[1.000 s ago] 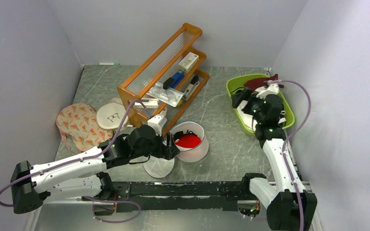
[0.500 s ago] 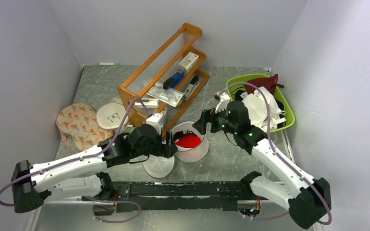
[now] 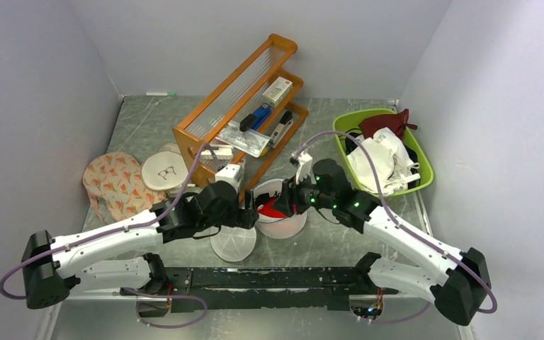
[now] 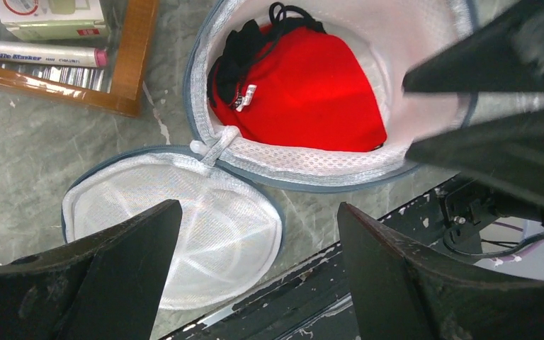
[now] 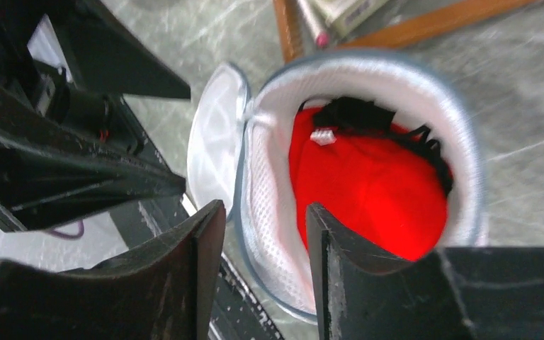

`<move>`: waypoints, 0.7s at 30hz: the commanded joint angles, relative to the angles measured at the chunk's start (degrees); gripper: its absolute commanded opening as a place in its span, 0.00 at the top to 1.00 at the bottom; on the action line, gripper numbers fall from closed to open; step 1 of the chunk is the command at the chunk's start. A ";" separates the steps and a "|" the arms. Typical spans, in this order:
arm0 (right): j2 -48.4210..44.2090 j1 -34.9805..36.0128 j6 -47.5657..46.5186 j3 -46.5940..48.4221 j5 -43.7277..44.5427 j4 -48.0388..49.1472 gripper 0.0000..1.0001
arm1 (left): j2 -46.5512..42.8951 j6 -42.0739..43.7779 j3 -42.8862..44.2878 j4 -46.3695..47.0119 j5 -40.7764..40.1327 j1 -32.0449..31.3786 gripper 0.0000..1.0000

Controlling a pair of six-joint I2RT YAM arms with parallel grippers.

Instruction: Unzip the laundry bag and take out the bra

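Laundry bag (image 3: 287, 225) unzipped, bra (image 4: 312, 92) exposed. Right tool (image 5: 265, 207) (jaws slightly apart) over rim, seemingly to reach in; left tool (image 4: 258, 205) gapes empty.

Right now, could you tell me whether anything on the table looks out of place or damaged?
Nothing looks damaged or spilled. The laundry bag sits unzipped, its lid half flat beside it, the red bra bunched inside. Only the maroon cloth spills over the green basket's far rim.
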 commanded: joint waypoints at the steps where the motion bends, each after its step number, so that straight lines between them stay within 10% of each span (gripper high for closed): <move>1: 0.93 5.14 3.91 -4.56 1.10 1.34 0.56 | 2.69 -1.62 2.17 -0.14 -1.57 0.15 0.08; 21: -0.78 20.81 17.04 -18.26 13.23 8.43 0.73 | 9.90 -1.40 -0.67 7.73 4.22 0.18 0.27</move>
